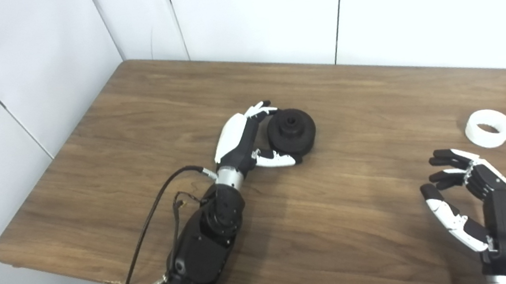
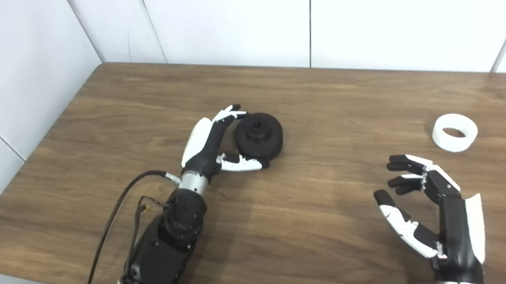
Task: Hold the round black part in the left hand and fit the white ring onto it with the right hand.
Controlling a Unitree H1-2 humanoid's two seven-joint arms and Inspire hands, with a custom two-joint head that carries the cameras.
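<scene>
The round black part (image 1: 291,130) is at the middle of the wooden table (image 1: 142,107), tilted with its hub facing up and toward me. My left hand (image 1: 245,140) is closed on its left side, fingers on the upper left rim and thumb under the lower rim. The white ring (image 1: 489,128) lies flat on the table at the right. My right hand (image 1: 475,199) is partly closed and empty, fingers curled, a short way in front of the ring and not touching it. Both also show in the right eye view: the part (image 2: 259,138) and the ring (image 2: 455,132).
White wall panels (image 1: 256,11) stand behind the table and along its left side. The table's front edge (image 1: 71,270) runs close to my left forearm, where a black cable (image 1: 147,227) loops out.
</scene>
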